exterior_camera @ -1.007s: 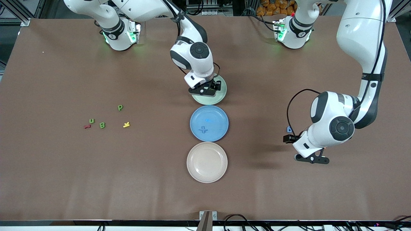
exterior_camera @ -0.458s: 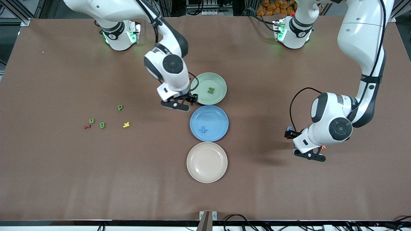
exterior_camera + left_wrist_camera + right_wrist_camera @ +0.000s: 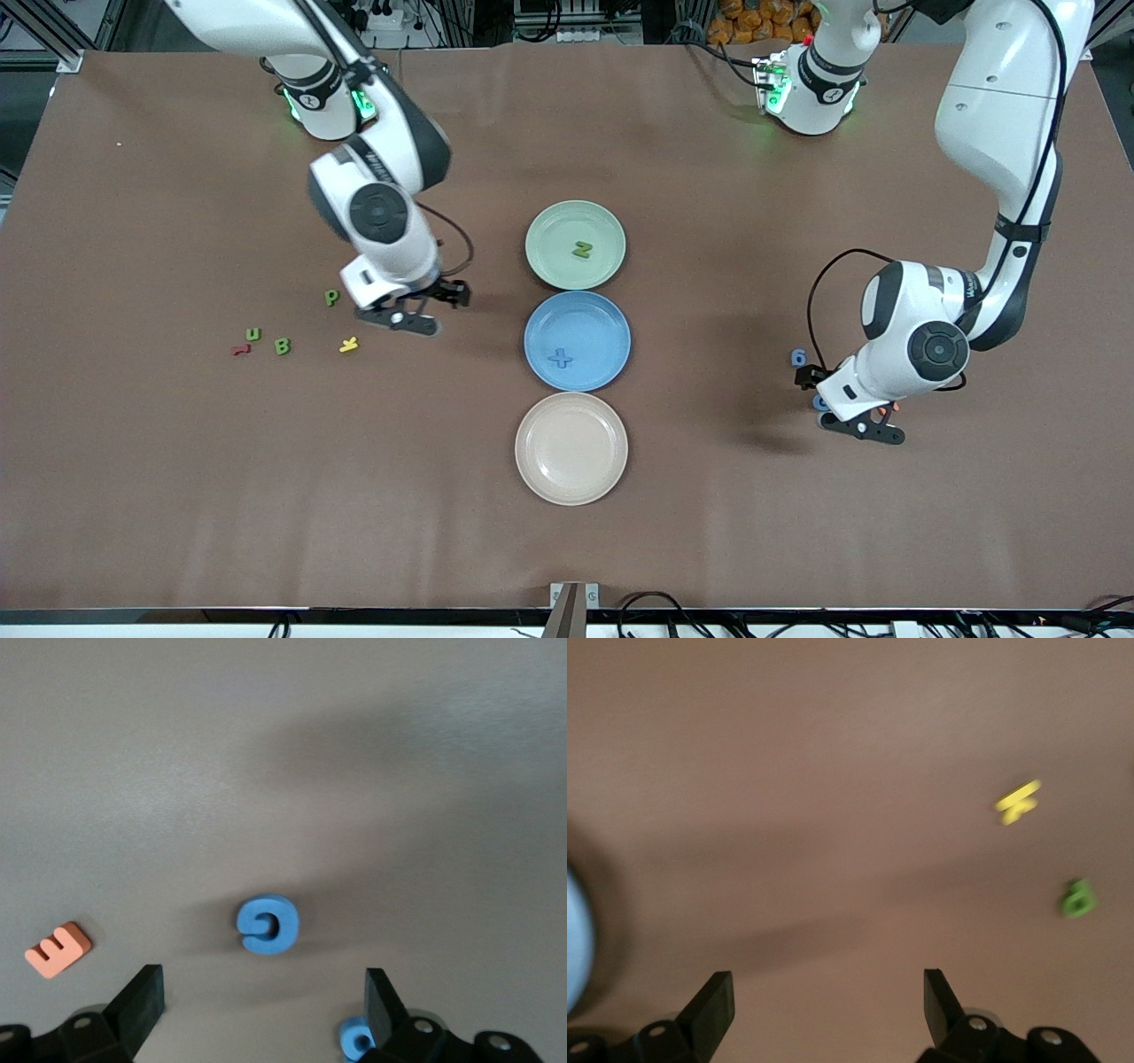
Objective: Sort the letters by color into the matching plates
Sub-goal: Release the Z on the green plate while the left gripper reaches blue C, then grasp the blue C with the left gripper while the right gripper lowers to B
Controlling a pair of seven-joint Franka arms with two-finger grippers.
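Right arm: a second ago its gripper sat low over the round pale green plate (image 3: 545,266) and hid the middle of it. It has since swung away toward the right arm's end of the table. The small chunky green letter Z (image 3: 582,251) now lies uncovered in that plate, so I judge that drop done.

The right gripper (image 3: 415,312) now hangs over bare table beside the small yellow letter piece (image 3: 349,345). Its jaws are spread and nothing is between them.

Green P (image 3: 331,298) lies just beside it. Green U (image 3: 253,334) and green B (image 3: 282,346) lie nearer the table end, next to a small red piece (image 3: 239,350). One of these is the likely next pick.

Left arm: the left gripper (image 3: 263,992) has shifted slightly, jaws wide and empty. It is centred over the small blue letter G (image 3: 267,924), which lies flat on the table. The blue 6 (image 3: 798,357) and an orange E (image 3: 58,949) lie close by, so the closing jaws could catch the 6.

The round medium blue plate (image 3: 607,315) holds the blue X (image 3: 560,358). The cream-beige plate (image 3: 611,470), nearest the front camera, has nothing in it.
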